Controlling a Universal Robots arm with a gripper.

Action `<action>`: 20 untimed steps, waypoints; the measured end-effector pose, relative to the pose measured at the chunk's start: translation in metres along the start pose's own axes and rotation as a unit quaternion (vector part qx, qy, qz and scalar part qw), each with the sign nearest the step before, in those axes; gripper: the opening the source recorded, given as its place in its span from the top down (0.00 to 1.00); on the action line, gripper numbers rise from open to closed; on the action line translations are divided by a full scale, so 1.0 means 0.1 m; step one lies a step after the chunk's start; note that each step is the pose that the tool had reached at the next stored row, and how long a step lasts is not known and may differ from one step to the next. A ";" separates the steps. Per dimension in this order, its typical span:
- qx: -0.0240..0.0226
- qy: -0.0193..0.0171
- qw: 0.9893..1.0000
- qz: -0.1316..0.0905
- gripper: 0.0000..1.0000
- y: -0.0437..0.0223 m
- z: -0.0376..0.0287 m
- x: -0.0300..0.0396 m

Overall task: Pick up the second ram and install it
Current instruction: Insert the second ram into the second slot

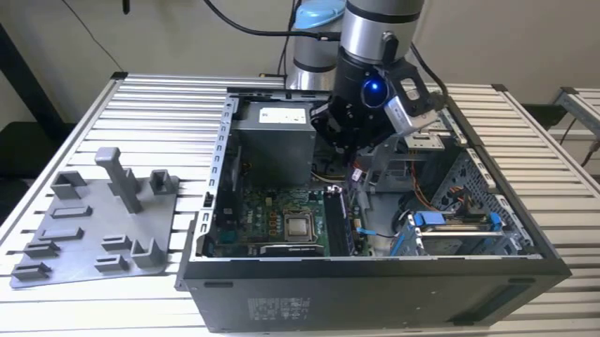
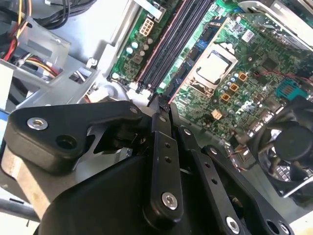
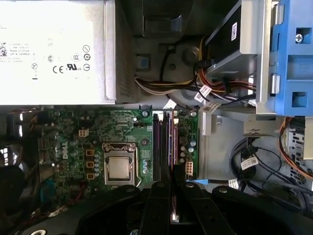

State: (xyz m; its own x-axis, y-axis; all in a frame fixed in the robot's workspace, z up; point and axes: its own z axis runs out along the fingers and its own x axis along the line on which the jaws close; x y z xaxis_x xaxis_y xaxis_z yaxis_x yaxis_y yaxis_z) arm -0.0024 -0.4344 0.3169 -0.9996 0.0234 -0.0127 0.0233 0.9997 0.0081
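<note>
Hanging over the open PC case (image 1: 375, 267), the arm (image 1: 375, 42) has its end effector (image 1: 361, 160) down inside, above the memory slots (image 1: 339, 221) just to the exterior view's right of the CPU (image 1: 300, 226). In both wrist views the black fingers (image 3: 159, 205) stand close together, meeting over the end of the slot row (image 3: 164, 147); a thin dark edge shows between the tips (image 2: 157, 105) in the second wrist view, but I cannot tell whether that is the ram held there or only the fingers pressed shut. Dark sticks lie seated in the slots (image 2: 171, 44), running lengthwise away from the fingertips; which one is the second ram I cannot tell. The power supply (image 3: 54, 49) sits beside the motherboard (image 3: 68, 147), and a blue drive bay (image 3: 293, 54) lies on the far side of the slots. On the counter (image 1: 168, 98), at the exterior view's left of the case, rests the grey fixture plate (image 1: 94, 225) with its upright posts
</note>
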 end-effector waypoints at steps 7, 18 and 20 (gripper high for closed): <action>0.000 0.000 1.000 0.000 0.86 -0.004 0.128 0.024; 0.000 0.000 1.000 0.001 0.86 -0.032 0.302 0.036; 0.000 0.000 1.000 0.006 0.86 -0.039 0.338 0.037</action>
State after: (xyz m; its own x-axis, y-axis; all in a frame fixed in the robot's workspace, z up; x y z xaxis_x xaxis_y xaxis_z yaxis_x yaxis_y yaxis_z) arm -0.0058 -0.4380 0.2831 -0.9993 0.0361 -0.0127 0.0360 0.9993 0.0079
